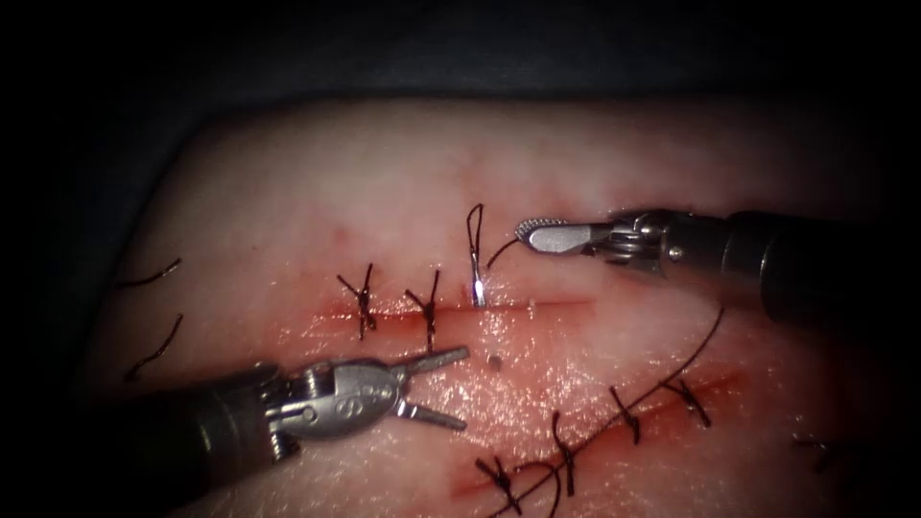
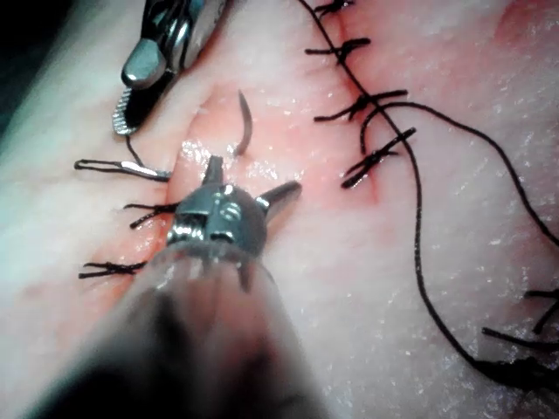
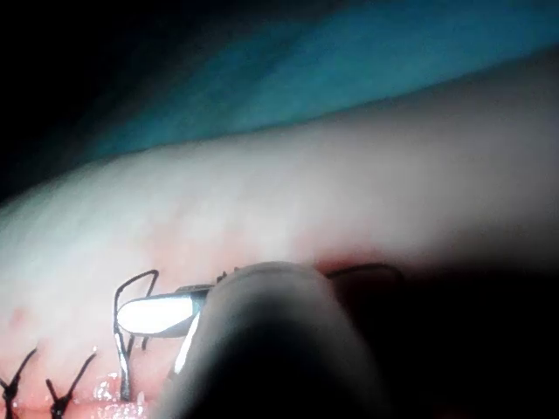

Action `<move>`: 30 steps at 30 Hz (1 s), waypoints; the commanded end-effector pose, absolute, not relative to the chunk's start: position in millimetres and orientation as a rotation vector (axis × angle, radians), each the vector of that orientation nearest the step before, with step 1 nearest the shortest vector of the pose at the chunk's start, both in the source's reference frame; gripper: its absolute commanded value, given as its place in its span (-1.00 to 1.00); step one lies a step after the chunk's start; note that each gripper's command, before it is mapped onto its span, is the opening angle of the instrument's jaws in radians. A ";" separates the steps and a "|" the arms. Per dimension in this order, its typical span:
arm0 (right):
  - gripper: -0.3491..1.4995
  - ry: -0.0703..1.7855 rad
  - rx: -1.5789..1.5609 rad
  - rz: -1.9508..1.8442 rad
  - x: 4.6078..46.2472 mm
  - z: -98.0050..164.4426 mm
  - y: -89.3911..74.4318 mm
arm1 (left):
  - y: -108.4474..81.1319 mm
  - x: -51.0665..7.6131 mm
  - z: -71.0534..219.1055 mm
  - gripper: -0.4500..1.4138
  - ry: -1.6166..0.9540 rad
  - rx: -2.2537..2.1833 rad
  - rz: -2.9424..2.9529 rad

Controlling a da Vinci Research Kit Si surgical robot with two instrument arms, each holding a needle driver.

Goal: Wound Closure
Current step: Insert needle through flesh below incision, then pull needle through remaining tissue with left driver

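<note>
Left end effector (image 1: pixel 451 386) hovers low over the tissue (image 1: pixel 288 182) just below the cut (image 1: pixel 537 305), jaws spread wide and holding nothing; the right end effector (image 1: pixel 537 233) sits above the cut, jaws apparently closed, with thread (image 1: pixel 705 341) seeming to run from its tip, though whether it grips the thread is hard to tell. Standing in the tissue at the cut's upper edge, beside two finished stitches (image 1: pixel 365 299), the needle (image 1: pixel 474 254) is free of both tools; its curve rises clear of the surface.
</note>
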State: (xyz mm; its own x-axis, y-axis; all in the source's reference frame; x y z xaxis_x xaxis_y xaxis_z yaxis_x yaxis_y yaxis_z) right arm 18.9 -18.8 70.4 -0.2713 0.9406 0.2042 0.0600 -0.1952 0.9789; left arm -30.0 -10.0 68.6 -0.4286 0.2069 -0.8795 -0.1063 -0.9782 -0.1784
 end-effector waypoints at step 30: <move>0.40 1.365 1.174 1.507 19.7 70.5 -18.9 | -8.0 -34.8 71.5 -1.00 -0.617 -1.269 2.030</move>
State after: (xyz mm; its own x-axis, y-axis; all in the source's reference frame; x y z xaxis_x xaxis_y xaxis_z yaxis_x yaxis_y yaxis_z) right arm 18.6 -19.6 70.3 -0.2766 0.9518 0.1327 0.0337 -0.1284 0.9911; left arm -34.2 -8.6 71.2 -0.3130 0.7461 -0.5877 -0.2818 -0.6639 -0.6927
